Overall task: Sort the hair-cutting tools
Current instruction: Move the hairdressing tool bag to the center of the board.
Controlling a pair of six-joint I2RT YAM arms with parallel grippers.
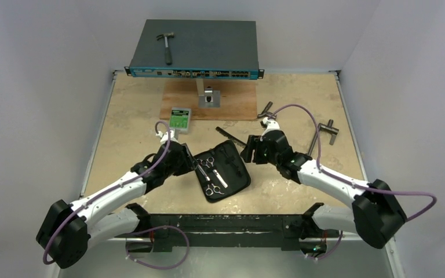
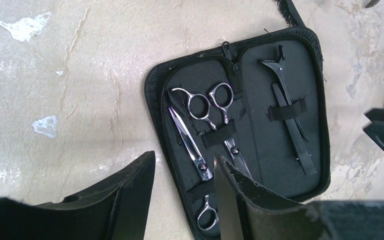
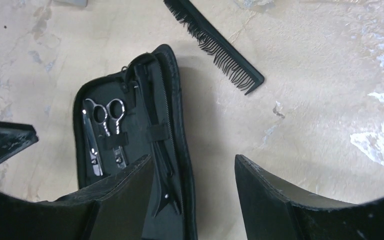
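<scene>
An open black zip case [image 1: 233, 180] lies between my two grippers. In the left wrist view the case [image 2: 260, 165] holds two silver scissors, one with its rings at the top [image 2: 215, 107] and one pointing the other way [image 2: 190, 145]. Slim black hair clips [image 2: 291, 120] sit under a strap on its right half. The long black comb [image 3: 215, 47] lies loose on the table beyond the case, and also shows in the top view [image 1: 229, 135]. My left gripper [image 2: 184, 155] is open and empty over the case's left edge. My right gripper [image 3: 192, 157] is open and empty, straddling the case's right edge [image 3: 182, 135].
A blue network switch [image 1: 194, 55] with a hammer [image 1: 166, 45] on it stands at the back, on a wooden board [image 1: 232, 104]. A small green-and-white device [image 1: 180, 117] lies behind the left gripper. Grey T-handle tools [image 1: 324, 132] lie at the right.
</scene>
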